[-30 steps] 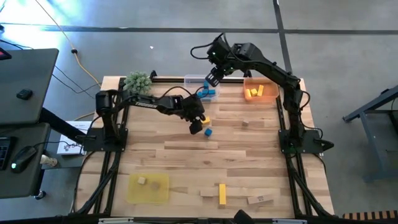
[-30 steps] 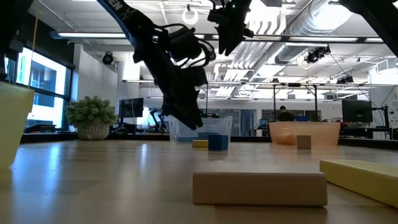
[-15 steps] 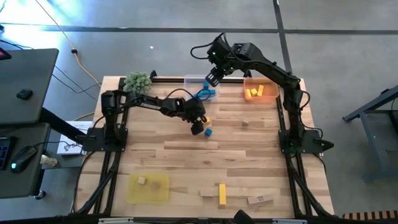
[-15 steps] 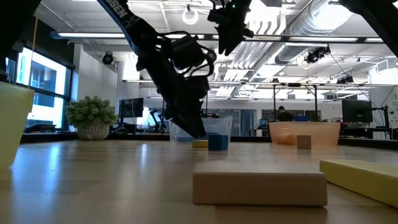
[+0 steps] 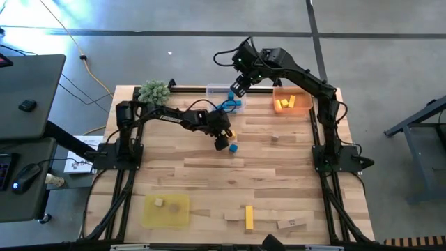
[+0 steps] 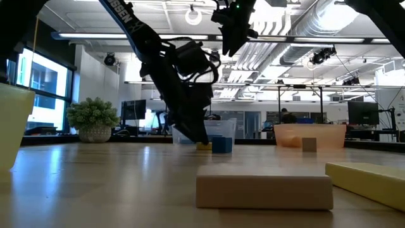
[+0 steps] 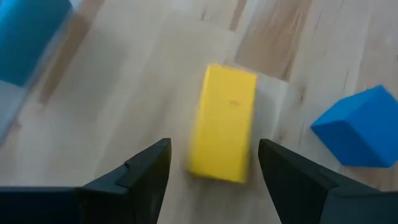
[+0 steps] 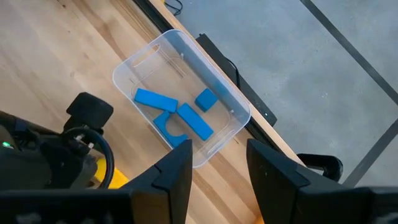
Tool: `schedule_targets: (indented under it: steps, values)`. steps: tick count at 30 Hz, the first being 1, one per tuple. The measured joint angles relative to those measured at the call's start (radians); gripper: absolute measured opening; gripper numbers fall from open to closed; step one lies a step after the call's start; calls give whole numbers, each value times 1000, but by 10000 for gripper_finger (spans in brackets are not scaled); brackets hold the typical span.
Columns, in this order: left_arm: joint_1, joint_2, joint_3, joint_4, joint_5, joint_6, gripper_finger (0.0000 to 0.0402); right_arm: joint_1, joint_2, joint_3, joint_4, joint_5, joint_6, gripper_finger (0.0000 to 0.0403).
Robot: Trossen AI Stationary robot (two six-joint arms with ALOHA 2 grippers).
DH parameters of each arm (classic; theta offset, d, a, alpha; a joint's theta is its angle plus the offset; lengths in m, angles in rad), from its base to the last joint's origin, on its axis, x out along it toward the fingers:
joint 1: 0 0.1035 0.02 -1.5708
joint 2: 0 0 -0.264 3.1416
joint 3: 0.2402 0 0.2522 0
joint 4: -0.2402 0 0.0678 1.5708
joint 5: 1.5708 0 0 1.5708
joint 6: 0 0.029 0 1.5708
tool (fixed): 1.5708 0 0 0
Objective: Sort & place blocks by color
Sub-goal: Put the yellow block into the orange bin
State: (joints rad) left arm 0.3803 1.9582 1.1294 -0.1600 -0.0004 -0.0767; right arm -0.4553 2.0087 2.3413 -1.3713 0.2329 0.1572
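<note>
One yellow bar (image 7: 224,121) lies flat, lengthwise between left jaws.

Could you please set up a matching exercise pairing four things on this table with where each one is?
Things:
1. yellow bar
2. blue cube
3. clear tray
4. right gripper

Places:
A. holds blue blocks
B. hovering above the clear tray
C. on the table between the open fingers of the left gripper
D. on the table beside the yellow bar

Pairs: 1-C, 2-D, 3-A, 4-B
</note>
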Motion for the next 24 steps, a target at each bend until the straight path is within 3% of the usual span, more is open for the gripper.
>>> schedule_targets:
  steps: [13, 24]
  values:
    - [-16, 42, 2, 30, -53, 9, 220, 0, 0, 0, 0, 0, -25, 140]
    - [-15, 44, 2, 42, -38, 36, 107, -1, 0, 0, 0, 0, -54, 140]
